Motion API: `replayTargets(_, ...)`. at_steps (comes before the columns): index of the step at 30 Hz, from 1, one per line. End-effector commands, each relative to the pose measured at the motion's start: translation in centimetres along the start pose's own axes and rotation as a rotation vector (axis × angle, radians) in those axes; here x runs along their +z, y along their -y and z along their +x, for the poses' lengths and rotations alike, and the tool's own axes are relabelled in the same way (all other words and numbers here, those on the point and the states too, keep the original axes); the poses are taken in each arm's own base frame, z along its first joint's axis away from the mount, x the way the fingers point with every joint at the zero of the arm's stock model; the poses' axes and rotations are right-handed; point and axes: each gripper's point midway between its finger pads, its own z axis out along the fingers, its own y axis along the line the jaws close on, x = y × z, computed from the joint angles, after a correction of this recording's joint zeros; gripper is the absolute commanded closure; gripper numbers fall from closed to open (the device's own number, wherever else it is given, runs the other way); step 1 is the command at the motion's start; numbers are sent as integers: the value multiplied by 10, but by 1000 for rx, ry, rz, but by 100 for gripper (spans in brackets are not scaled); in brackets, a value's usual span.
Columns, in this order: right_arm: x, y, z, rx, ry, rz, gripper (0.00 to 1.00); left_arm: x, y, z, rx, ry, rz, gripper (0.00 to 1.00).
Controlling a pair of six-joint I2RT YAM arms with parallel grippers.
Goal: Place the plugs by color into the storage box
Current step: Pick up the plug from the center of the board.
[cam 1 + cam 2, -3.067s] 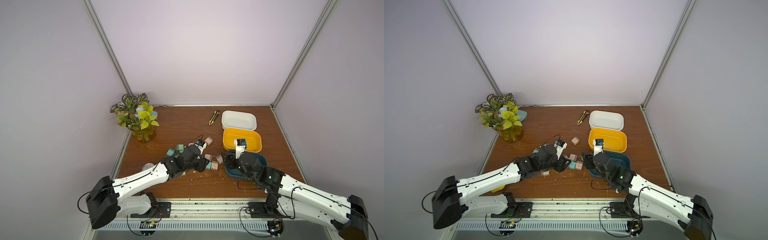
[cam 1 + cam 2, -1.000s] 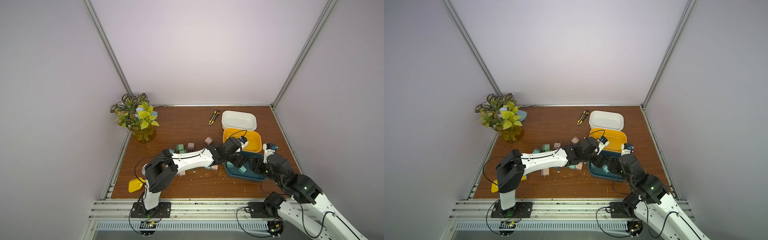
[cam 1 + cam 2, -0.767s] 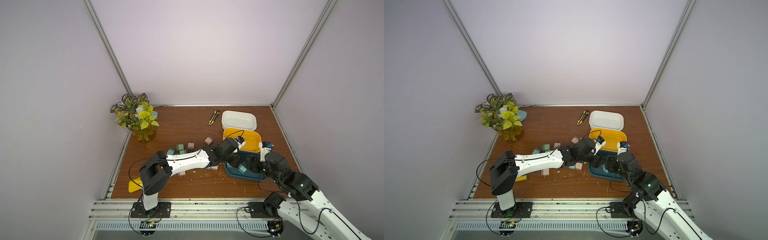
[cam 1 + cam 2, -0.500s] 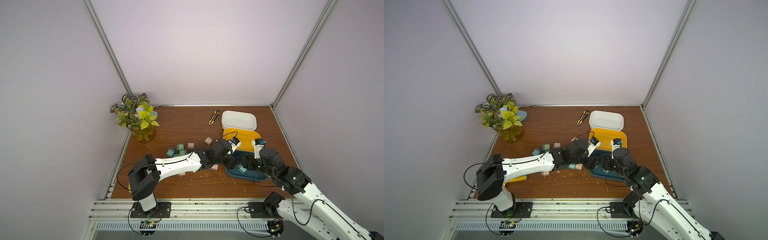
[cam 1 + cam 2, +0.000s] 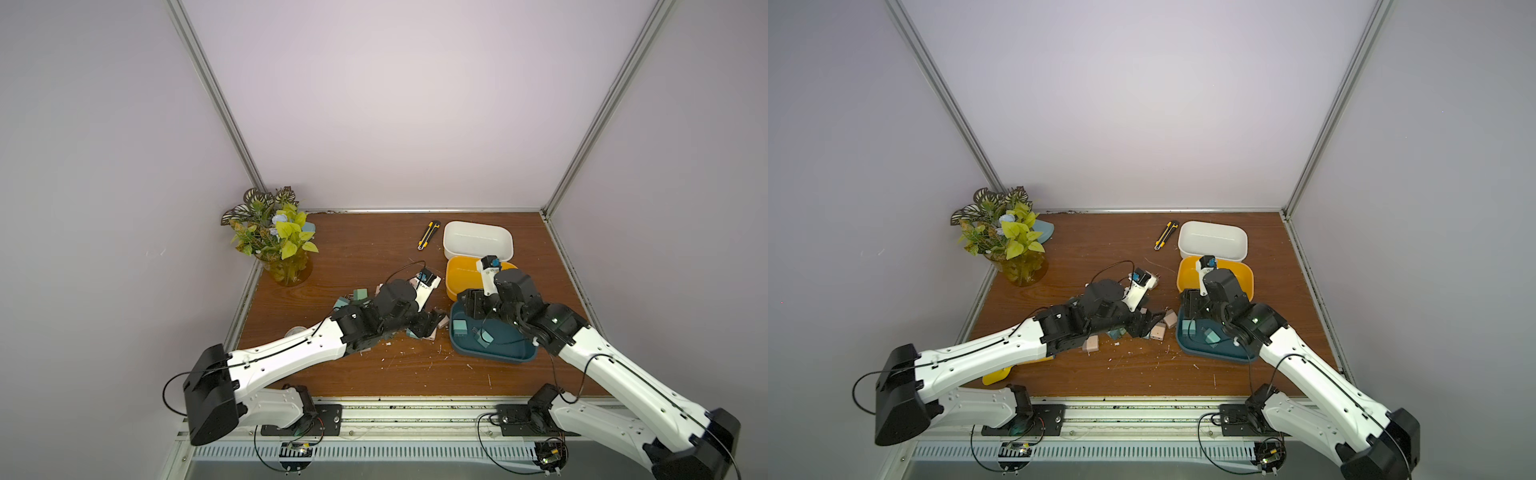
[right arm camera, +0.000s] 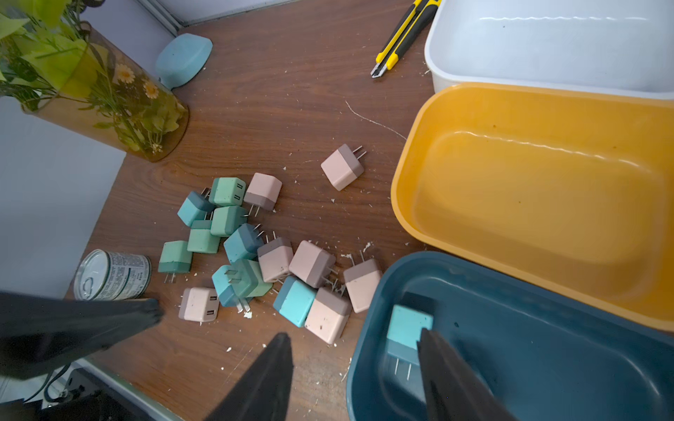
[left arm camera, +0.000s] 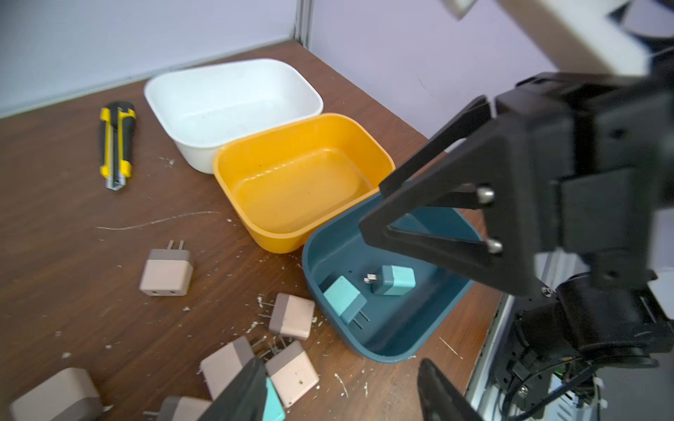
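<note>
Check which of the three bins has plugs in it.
The dark blue bin, the one nearest the robot's base: two teal-blue plugs lie in it. The yellow bin and the white bin behind it hold nothing.

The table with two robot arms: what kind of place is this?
Probably a robot test booth: bare walls enclose the table; left arm and right arm bolted to a metal rail.

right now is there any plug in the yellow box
No, in the left wrist view the yellow box is bare inside, and the only two boxed plugs lie in the blue box.
</note>
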Motion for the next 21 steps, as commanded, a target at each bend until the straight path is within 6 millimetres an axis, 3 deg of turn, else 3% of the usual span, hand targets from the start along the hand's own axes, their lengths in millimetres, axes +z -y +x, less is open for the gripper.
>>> replayTargets(1,3,-20,-25,-38,48,-44,39,-13,-29,4,56,-9,-145,33)
replayTargets(5,18,-23,-23,-44,25,-20,35,-22,-52,2,110,2,-247,35)
replayTargets(9,35,-25,-15,-50,-1,19,35,-16,-77,6,91,-28,-285,36)
replayTargets(13,56,-39,-14,-60,-22,20,34,-12,-105,8,72,-59,-339,38)
replayTargets(21,117,-56,-16,-78,-82,72,30,-22,-166,-23,-46,3,-422,37)
